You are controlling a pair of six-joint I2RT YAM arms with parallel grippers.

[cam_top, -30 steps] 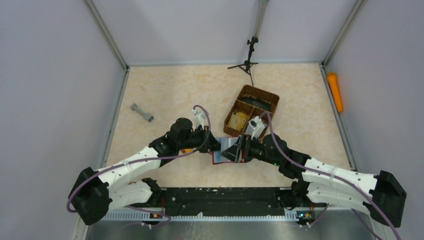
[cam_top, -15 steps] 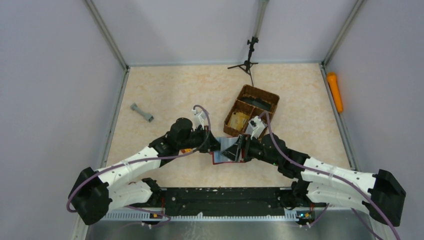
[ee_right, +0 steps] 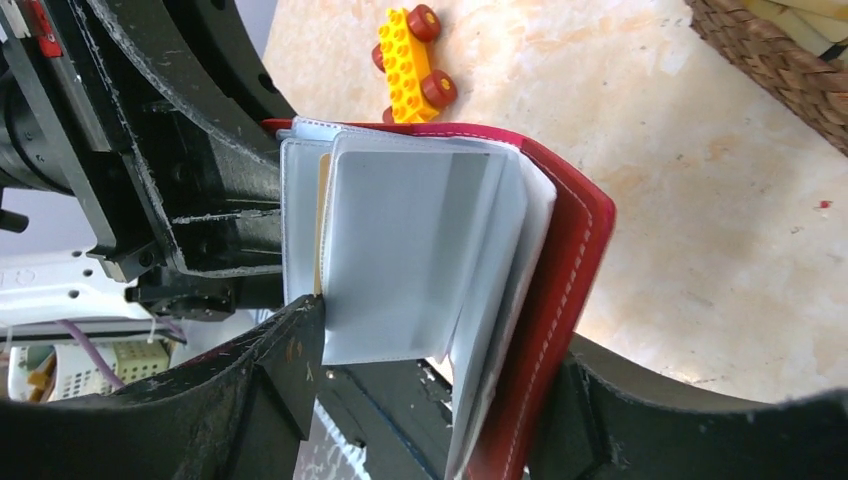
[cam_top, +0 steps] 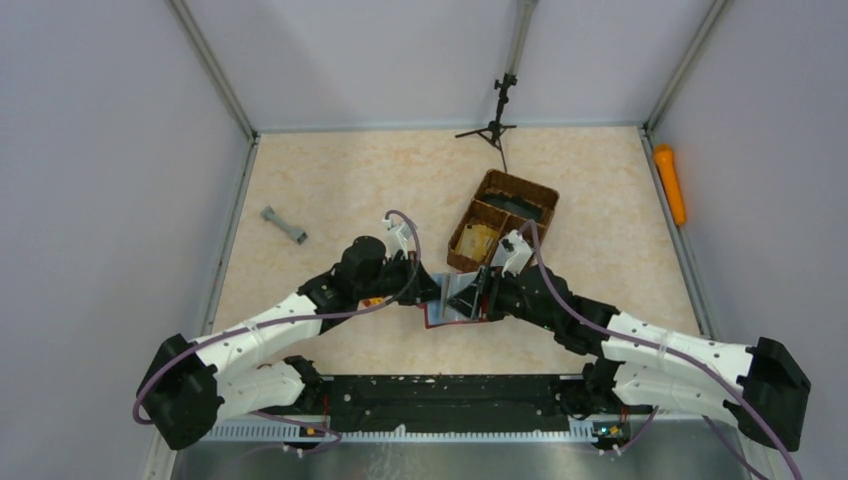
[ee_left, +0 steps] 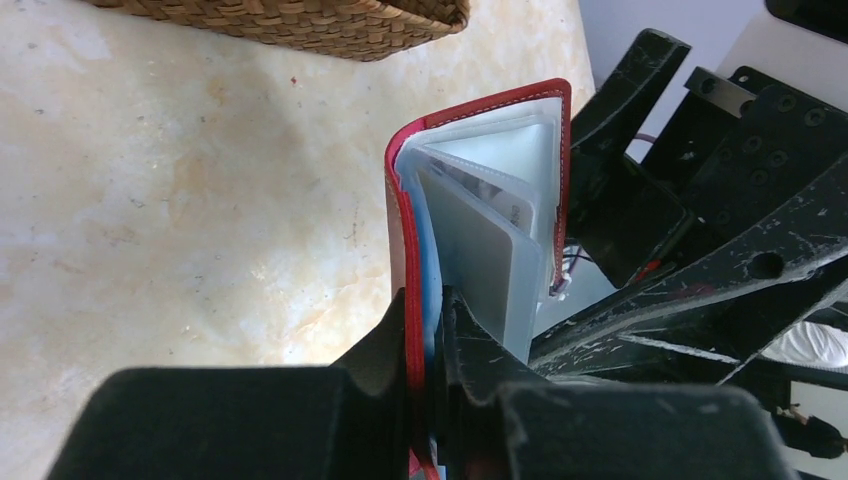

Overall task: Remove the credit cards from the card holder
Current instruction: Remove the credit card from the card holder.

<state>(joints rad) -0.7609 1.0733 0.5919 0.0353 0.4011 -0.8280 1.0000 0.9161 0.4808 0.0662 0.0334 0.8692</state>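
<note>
Top external: card holder (cam_top: 455, 297) held up above table (cam_top: 330, 190) just near-side of wicker basket (cam_top: 505, 215). Left wrist: left pincer (ee_left: 425, 320) narrow, clamping its red cover. Right wrist: right pincer (ee_right: 440, 390) wide, straddling holder, grip unclear; credit cards (ee_right: 322, 220) in sleeves

No legible text — none anywhere
</note>
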